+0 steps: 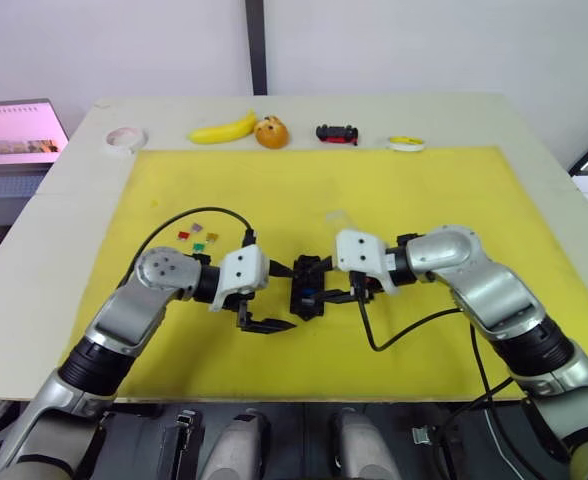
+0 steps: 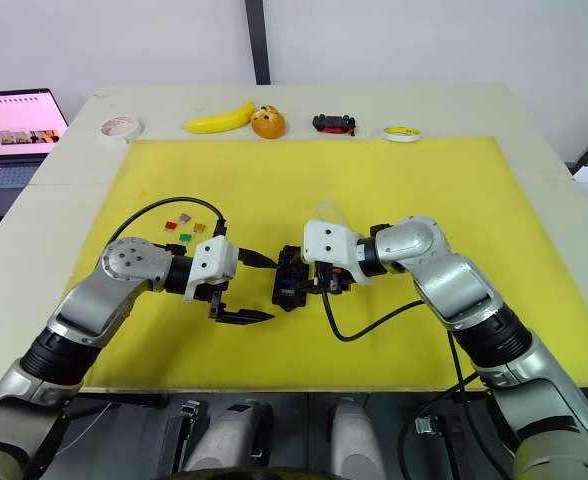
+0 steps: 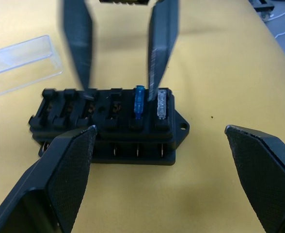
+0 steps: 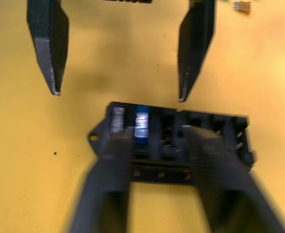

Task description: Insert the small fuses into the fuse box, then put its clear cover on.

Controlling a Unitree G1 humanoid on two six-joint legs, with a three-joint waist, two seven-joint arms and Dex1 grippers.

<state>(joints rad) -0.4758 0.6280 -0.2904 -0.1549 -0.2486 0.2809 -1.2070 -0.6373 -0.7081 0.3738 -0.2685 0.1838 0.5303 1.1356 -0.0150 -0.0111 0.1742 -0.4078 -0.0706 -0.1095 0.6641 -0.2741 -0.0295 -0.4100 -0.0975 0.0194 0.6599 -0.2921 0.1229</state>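
Here both hands [image 1: 274, 297] [image 1: 336, 284] splayed, flanking fuse box [image 1: 305, 285]; clear cover [image 3: 19, 60] beside

The fuse box [image 3: 108, 127] sits on the yellow mat [image 3: 220, 63] with two fuses standing in the slots nearest its pointed tab — a blue fuse [image 3: 139, 102] and, just beside it, a clear-grey fuse [image 3: 161, 104]. The left gripper [image 3: 162, 174] frames the box, its two textured fingers spread wide. From the far side the right gripper [image 3: 119, 80] reaches down — its two fingers apart, just above the box. The clear cover [image 3: 21, 60] lies flat behind the box.
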